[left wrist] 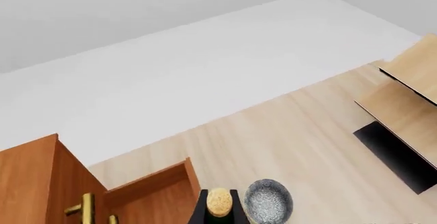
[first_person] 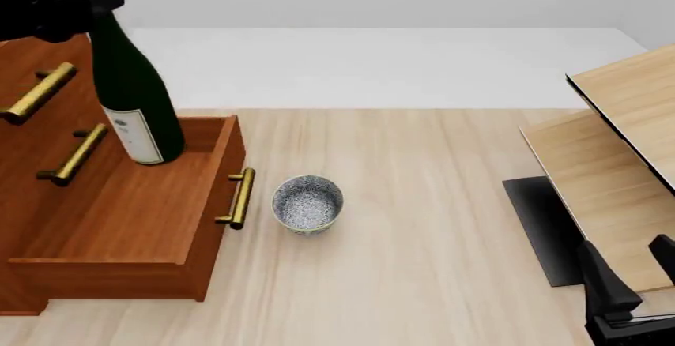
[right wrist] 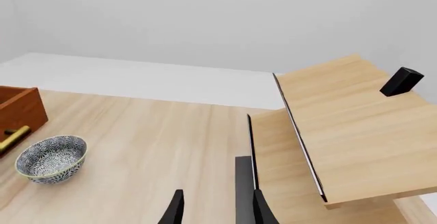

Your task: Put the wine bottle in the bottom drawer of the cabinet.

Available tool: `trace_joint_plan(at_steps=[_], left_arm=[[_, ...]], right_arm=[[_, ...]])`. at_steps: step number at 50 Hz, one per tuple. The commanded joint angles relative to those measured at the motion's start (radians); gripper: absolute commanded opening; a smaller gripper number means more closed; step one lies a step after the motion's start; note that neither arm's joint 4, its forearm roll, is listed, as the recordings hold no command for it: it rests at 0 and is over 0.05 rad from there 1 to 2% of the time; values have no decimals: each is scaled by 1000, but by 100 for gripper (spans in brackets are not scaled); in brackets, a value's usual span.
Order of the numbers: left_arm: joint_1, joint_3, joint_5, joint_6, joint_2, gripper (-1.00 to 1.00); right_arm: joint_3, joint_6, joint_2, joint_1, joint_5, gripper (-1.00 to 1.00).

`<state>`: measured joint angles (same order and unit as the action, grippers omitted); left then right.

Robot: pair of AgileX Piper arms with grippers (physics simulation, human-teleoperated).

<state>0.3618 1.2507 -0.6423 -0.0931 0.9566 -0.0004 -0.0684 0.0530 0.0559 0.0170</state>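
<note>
The left gripper (first_person: 65,2) sits at the neck of the wine bottle (first_person: 132,85), its jaws clenched on the glass as far as the dark housing lets one judge from the front view. In the left wrist view only the tan cork (left wrist: 219,202) shows between the black fingers. The bottle hangs tilted, base toward the drawer's back corner, above the bottom drawer (first_person: 126,212), which stands pulled out of the cabinet (first_person: 27,137). Whether the base touches the drawer floor cannot be told. Holding by the neck probably leaves the long body free to be lowered and laid inside the box.

The right gripper (right wrist: 215,208) waits well away from the drawer, near the tan wooden furniture (first_person: 622,156). Its jaws are released and grasp nothing, likely parked so the left arm has room.

Counted: one bottle, one speckled bowl (first_person: 307,203) on the surface just beside the drawer's front handle (first_person: 242,198), one open drawer, and two upper drawer handles (first_person: 53,125) behind the bottle. The placing step is still under way.
</note>
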Motion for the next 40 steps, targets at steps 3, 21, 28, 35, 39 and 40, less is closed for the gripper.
trace_joint_plan(at_steps=[3, 21, 28, 35, 39, 40], left_arm=[[-57, 60, -69, -15, 39, -100], [-132, 18, -95, -11, 107, -100], [-159, -13, -80, -14, 127, -100], [-180, -59, -44, 9, 141, -100], [-191, -64, -38, 12, 143, -100], [-193, -72, -35, 1, 141, -100]], right_arm=[[0, 0, 0, 0, 0, 100], [0, 3, -2, 1, 1, 100], [0, 1, 0, 1, -2, 100], [0, 1, -9, 0, 7, 100], [0, 1, -11, 1, 9, 100], [0, 3, -11, 0, 9, 100]])
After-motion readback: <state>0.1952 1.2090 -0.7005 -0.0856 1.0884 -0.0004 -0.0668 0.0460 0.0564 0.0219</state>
